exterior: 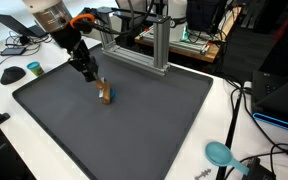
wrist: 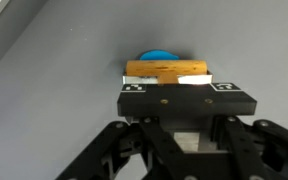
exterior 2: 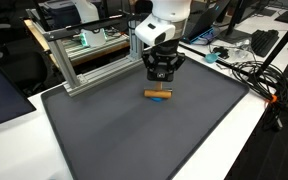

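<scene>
My claw (exterior 2: 159, 80) hangs low over the dark grey mat (exterior 2: 134, 140) on the tabletop, its jaws drawn in narrow. The wooden roller (exterior 2: 159, 94) sits right at the fingertips, over the middle of the mat. In the wrist view a blue piece (wrist: 159, 55) lies just beyond it. The roller is pinched between the jaws. The aluminium frame (exterior 2: 74, 60) stands behind.

The small orange wooden roller is over the dark grey mat (exterior 2: 134, 140), touching a blue round piece (wrist: 159, 55). The aluminium frame (exterior 2: 69, 55) stands behind them.
</scene>
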`<state>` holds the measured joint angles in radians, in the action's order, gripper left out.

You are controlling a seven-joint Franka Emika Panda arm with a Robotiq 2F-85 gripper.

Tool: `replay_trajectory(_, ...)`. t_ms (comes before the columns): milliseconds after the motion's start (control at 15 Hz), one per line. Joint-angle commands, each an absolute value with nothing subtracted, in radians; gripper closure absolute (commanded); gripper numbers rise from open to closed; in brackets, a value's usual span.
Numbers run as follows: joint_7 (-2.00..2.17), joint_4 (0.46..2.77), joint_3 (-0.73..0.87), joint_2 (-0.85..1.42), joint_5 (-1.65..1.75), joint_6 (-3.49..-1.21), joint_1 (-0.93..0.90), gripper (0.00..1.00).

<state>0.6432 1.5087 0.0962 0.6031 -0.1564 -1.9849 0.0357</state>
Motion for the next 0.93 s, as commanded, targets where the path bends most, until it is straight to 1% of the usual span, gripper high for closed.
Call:
replay_trajectory(0, 0.614, 1.505, 0.083, 0.675, -0.188, -1.953, 0.044, 0.78)
replay_trajectory(867, 0.597, 1.49, 0.081, 0.685, -0.189, -1.928, 0.045, 0.78)
